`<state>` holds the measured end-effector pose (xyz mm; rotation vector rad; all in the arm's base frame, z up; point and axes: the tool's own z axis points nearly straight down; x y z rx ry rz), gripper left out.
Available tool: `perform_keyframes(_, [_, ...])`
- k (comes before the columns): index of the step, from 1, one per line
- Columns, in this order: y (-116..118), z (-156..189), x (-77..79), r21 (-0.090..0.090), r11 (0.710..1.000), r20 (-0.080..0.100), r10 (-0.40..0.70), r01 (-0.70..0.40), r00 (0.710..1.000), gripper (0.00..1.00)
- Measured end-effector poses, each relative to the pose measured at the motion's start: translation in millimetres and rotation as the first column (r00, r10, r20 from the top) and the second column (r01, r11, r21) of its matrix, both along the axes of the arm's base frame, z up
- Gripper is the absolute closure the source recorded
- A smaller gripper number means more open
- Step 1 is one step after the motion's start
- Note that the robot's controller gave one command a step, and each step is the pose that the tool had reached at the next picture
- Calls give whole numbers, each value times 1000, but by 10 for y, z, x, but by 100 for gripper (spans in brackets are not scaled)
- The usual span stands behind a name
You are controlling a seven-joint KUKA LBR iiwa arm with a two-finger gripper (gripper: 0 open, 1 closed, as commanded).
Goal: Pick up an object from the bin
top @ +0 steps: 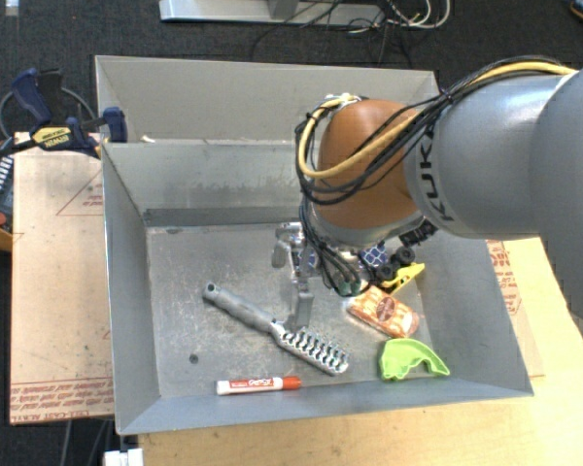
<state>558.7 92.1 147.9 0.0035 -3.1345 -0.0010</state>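
The gripper (300, 311) seemingly hung just above the long grey plastic hairbrush (272, 328), which lay diagonally; its jaw spread could not be told.

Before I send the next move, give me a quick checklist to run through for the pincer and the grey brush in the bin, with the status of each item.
1. Pincer lined up with the long grey plastic brush: it stands at the brush's middle, where handle meets toothed head; ok.
2. Pincer touching the brush or just above it: cannot tell.
3. Brush free of neighbours: it lies flat on the grey metal bin floor, apart from the red-and-white marker pen and the green curved plastic piece; ok.
4. Orange crinkly packet: beside the pincer, apart from it; ok.
5. Yellow piece and blue patterned piece: partly hidden under the wrist; cannot tell.
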Motion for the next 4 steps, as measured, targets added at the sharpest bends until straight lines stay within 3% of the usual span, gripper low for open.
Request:
perform_keyframes(1, [-7, 47, 18, 1, 1000, 8, -3, 3, 1000, 0])
perform_keyframes(2, [277, -784, -260, -2, 978, -5, -209, 209, 978, 0])
perform_keyframes(3, [317, -178, -288, 2, 999, 12, 34, -34, 999, 0])
perform_keyframes(4, [278, -804, -267, -1, 978, -7, -208, 208, 978, 0])
